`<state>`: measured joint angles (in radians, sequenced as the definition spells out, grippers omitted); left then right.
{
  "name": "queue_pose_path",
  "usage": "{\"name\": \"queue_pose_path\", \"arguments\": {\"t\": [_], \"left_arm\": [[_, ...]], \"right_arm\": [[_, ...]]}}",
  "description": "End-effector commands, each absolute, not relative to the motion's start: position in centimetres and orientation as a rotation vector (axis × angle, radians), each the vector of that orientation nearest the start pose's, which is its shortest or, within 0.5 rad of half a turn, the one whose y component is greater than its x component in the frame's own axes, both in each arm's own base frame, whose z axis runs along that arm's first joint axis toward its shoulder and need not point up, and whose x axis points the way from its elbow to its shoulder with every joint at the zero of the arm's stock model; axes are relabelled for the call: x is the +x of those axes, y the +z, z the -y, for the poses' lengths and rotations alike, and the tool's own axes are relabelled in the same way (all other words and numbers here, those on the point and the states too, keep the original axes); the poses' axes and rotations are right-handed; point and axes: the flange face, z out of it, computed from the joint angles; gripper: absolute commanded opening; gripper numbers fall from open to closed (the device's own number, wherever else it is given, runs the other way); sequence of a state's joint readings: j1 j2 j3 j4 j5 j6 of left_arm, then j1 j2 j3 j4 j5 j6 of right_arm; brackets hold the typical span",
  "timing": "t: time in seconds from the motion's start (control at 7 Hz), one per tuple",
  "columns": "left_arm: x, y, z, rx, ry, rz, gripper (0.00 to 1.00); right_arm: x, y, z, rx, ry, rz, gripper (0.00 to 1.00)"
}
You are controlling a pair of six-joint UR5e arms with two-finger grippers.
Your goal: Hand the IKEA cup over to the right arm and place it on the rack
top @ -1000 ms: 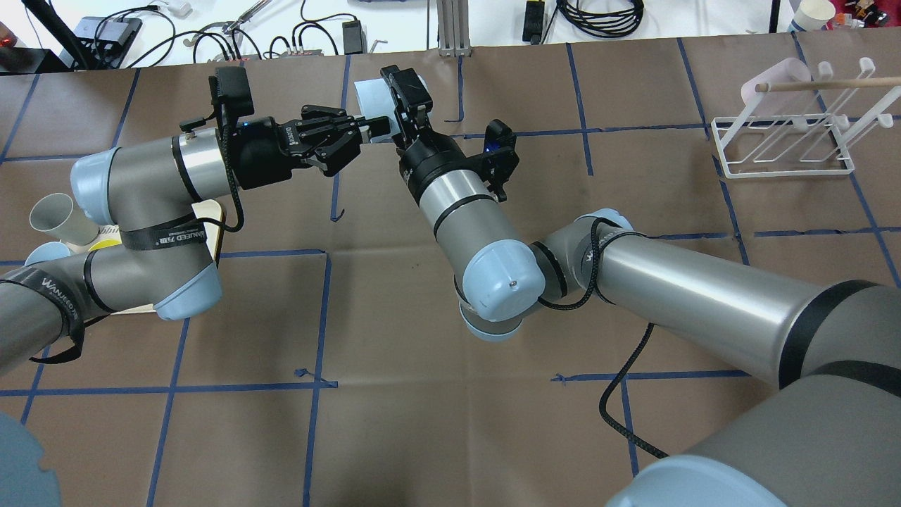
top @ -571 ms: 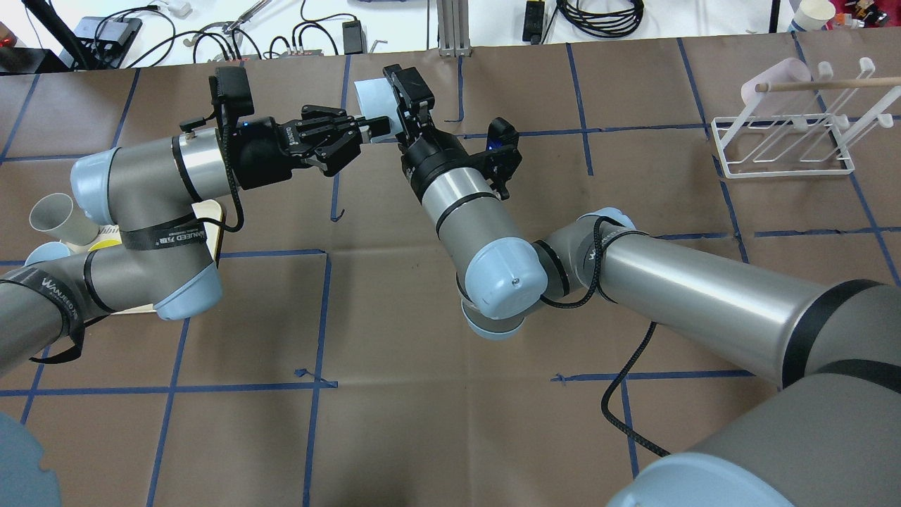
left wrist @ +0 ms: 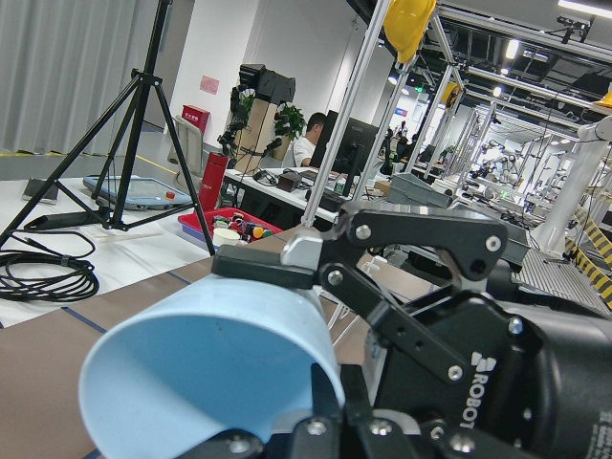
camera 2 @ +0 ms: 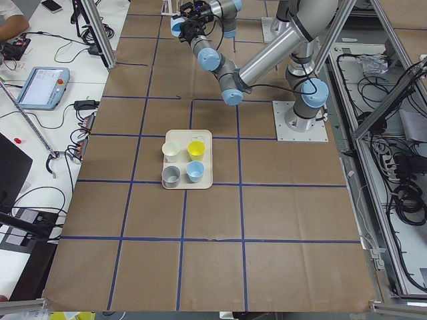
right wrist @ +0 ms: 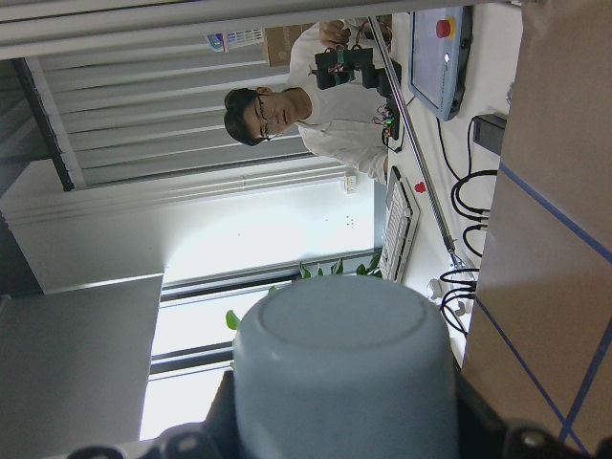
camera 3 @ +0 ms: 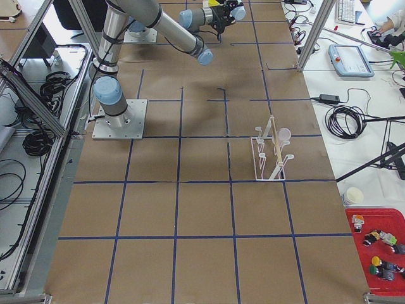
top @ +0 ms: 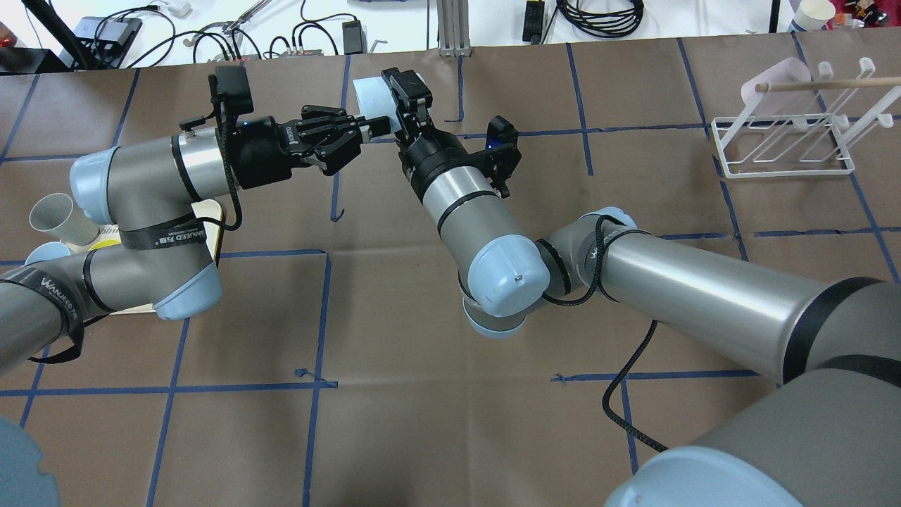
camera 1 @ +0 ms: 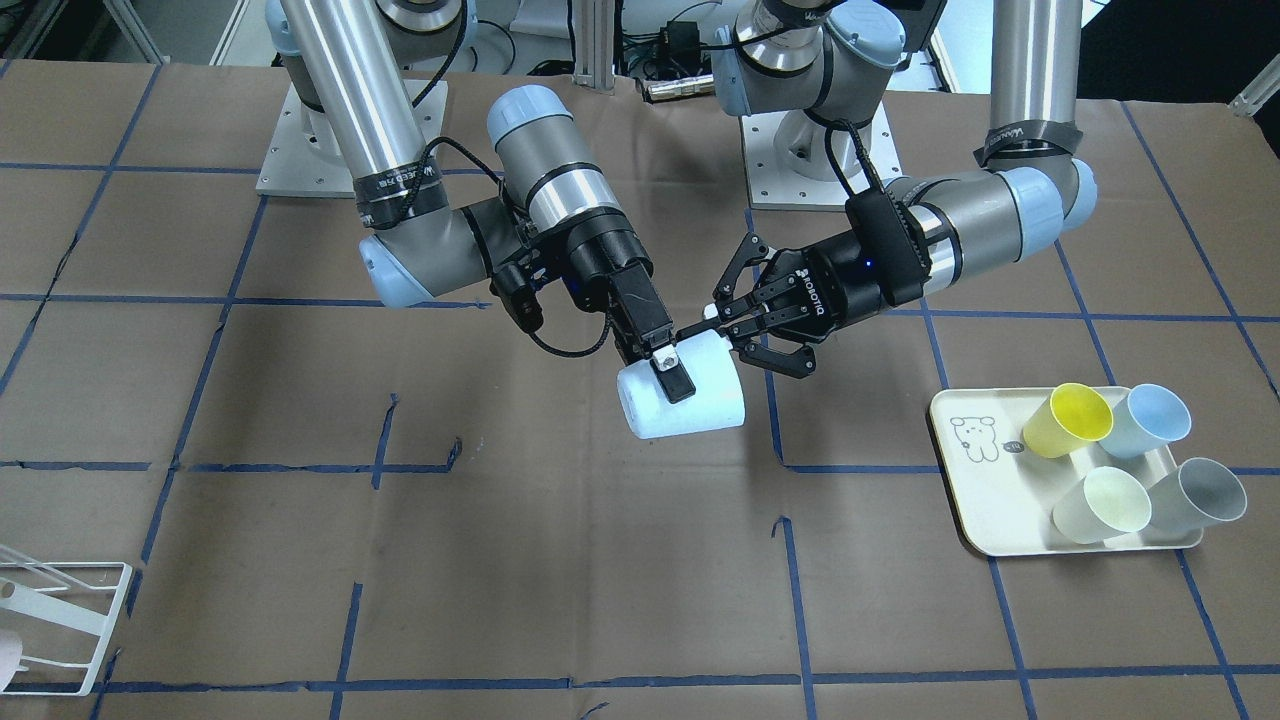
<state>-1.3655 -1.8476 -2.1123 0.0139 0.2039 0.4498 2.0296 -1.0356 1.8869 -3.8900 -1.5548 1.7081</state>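
Observation:
The pale blue IKEA cup (camera 1: pixel 700 405) hangs on its side above the table's middle, held from both ends. The right arm (camera 1: pixel 560 190) reaches in from the front-facing view's left. My right gripper (camera 1: pixel 668 390) is shut across the cup's body, one black finger pad (camera 1: pixel 676 381) lying on its wall. My left gripper (camera 1: pixel 703 324) is shut on the cup's rim from the other side. From overhead, the cup (top: pixel 367 95) shows beyond the right gripper (top: pixel 400 98) and the left gripper (top: pixel 374 127). The white wire rack (top: pixel 781 151) stands at the far right.
A pink cup (top: pixel 774 76) and a wooden rod (top: pixel 823 84) sit on the rack. The cream tray (camera 1: pixel 985 500) with a bear drawing holds several cups near my left arm. Cables and boxes lie beyond the table's far edge. A person sits at a desk in the background.
The right arm's elbow and wrist shifted slightly to the right; the cup and both grippers stay almost where they were, still joined at the cup.

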Motion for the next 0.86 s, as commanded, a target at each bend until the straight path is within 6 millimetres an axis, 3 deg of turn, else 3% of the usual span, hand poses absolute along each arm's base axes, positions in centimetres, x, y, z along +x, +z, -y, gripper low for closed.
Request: {"name": "queue_pose_path", "arguments": {"t": [0.0, 0.14, 0.57, 0.71], "left_arm": [[-12.9, 34.0, 50.9, -0.734, 1.101, 1.705, 0.93], [-12.9, 34.5, 50.7, -0.711, 1.088, 1.710, 0.98], [-11.7, 35.2, 51.1, -0.639, 1.105, 1.815, 0.99], [-10.1, 34.9, 51.4, -0.603, 1.122, 1.846, 0.99]], "right_arm": [[38.1, 32.3, 46.4, 0.987, -0.703, -1.410, 0.41], [37.9, 32.3, 46.5, 0.989, -0.706, -1.411, 0.41], [37.5, 32.1, 46.7, 0.993, -0.708, -1.411, 0.41], [37.3, 31.8, 46.7, 0.990, -0.694, -1.422, 0.41]]}}
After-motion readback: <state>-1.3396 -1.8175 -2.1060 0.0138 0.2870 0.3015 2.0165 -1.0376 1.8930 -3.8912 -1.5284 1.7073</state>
